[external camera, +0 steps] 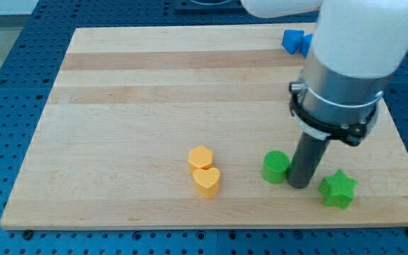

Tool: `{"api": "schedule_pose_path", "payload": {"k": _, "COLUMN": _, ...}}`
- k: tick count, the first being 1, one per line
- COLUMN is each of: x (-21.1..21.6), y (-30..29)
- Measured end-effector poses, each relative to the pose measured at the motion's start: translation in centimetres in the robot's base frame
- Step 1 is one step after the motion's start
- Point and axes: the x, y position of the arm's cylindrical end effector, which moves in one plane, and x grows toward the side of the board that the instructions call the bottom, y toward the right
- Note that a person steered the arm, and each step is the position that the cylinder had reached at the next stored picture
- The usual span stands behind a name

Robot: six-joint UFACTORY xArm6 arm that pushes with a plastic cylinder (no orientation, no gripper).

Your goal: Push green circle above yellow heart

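Note:
The green circle [275, 167] stands on the wooden board at the lower right. My tip [299, 185] rests right beside it, touching or nearly touching its right side. The yellow heart [206, 181] lies to the left of the green circle, a little lower in the view. A yellow hexagon-like block [200, 158] sits directly above the heart, touching it. The green circle is level with the gap between these two yellow blocks and apart from them.
A green star [338, 190] lies just right of my tip near the board's bottom edge. A blue block [295, 42] sits at the top right, partly hidden by the arm [349, 64]. The board's bottom edge is close.

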Motion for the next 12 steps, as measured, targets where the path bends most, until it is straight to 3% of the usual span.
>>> {"api": "schedule_pose_path", "payload": {"k": 2, "x": 0.4, "y": -3.1}}
{"api": "schedule_pose_path", "payload": {"k": 4, "x": 1.2, "y": -1.2}}
{"api": "schedule_pose_path", "payload": {"k": 6, "x": -1.1, "y": -2.4}}
{"api": "schedule_pose_path", "payload": {"k": 9, "x": -1.1, "y": -4.5}}
{"api": "schedule_pose_path", "payload": {"k": 10, "x": -1.1, "y": -0.9}}
{"api": "schedule_pose_path", "payload": {"k": 12, "x": -3.3, "y": -1.4}}
